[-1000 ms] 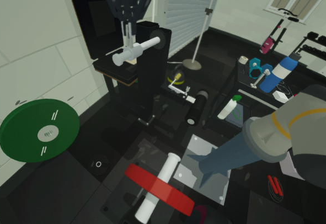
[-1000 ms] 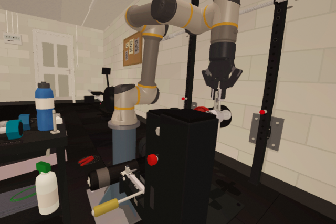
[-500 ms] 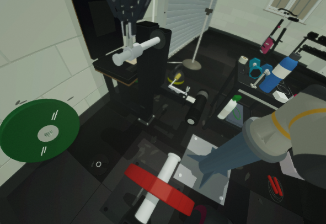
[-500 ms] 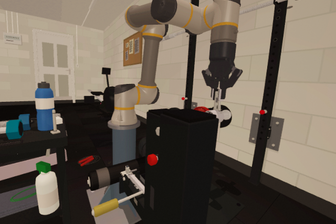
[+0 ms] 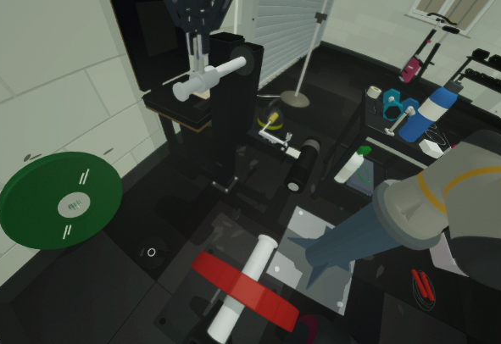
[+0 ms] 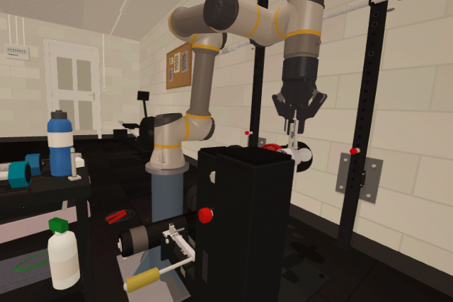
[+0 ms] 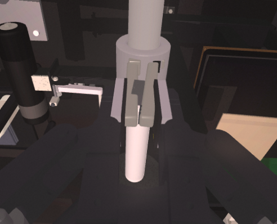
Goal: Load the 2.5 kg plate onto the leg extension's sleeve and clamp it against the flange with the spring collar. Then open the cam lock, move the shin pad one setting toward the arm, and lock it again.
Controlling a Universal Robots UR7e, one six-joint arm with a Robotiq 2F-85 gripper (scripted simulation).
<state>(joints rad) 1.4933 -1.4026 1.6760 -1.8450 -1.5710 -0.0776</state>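
Observation:
The spring collar (image 5: 205, 78) (image 7: 142, 56) sits around the white sleeve (image 5: 222, 70) (image 7: 135, 146) of the leg extension, apart from the dark flange (image 5: 246, 59) at the sleeve's inner end. My gripper (image 5: 197, 46) (image 6: 294, 127) (image 7: 140, 112) hangs above the sleeve, closed on the collar's two upright handles (image 7: 139, 93). No plate is on the sleeve. Lower on the machine the black shin pad (image 5: 303, 169) (image 6: 146, 238) (image 7: 20, 70) sits on its rail beside the white cam lock lever (image 5: 271, 137) (image 6: 179, 244) (image 7: 76, 90), which has a yellow grip (image 6: 141, 278).
A large green plate (image 5: 59, 199) leans on the left wall. A red plate (image 5: 246, 290) rests on a white post on the floor. A side table (image 5: 407, 123) holds a blue bottle (image 6: 59, 147) and teal dumbbells. A black rack upright (image 6: 360, 108) stands at the wall.

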